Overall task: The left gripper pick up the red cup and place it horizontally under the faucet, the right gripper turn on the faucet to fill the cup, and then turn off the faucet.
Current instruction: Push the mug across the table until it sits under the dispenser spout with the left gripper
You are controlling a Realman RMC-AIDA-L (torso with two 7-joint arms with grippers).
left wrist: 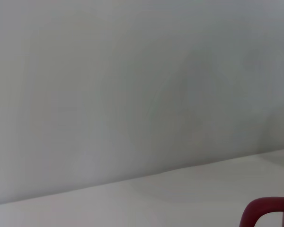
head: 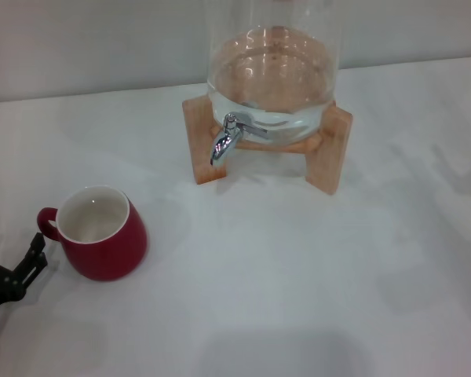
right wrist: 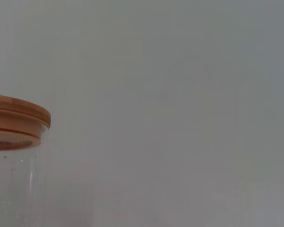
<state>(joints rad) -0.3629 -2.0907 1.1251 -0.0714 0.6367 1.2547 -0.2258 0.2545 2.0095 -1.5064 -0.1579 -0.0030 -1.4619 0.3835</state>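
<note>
A white table (head: 298,267) carries two things. A red cup (head: 102,233) stands upright on it near the left front. Well apart, toward the back, a wooden stand (head: 330,149) rests on the table, bearing a glass dispenser (head: 271,75).

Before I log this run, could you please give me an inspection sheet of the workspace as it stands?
Surface: white table, bare around the things.
Job's things: red cup upright, handle toward the left gripper, inside looks empty; faucet on the glass dispenser, which sits on a wooden stand; cup not under the spout.
Clutter: nothing seen.
Grippers: left gripper low at the robot's left, just short of the cup's handle, holding nothing; right gripper barely in view at the head view's right edge.
Cables: nothing seen.
Surroundings: plain pale wall.
</note>
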